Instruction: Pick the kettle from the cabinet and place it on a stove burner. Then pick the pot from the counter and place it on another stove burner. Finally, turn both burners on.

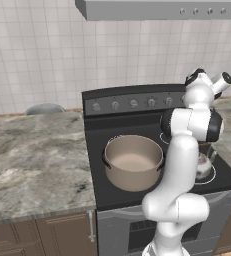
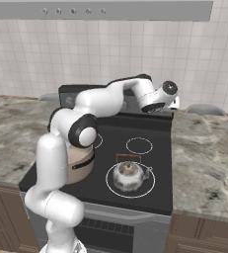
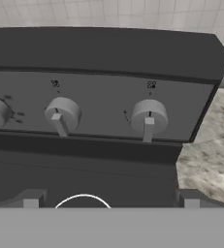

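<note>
Pot (image 1: 133,162), kettle (image 2: 129,175) on stove (image 2: 150,168); marble counter (image 1: 32,155) alongside.

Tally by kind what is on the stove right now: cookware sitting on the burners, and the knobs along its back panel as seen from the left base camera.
Pot: 1
Kettle: 1
Knobs on the stove back panel: 5 visible; the arm may hide more
Total: 7

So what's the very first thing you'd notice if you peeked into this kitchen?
The big white robot arm stretching over the black stove, its open gripper facing the grey knobs on the back panel. Next, the large tan pot on a front burner, and the little shiny kettle on the other front burner beside it.
</note>
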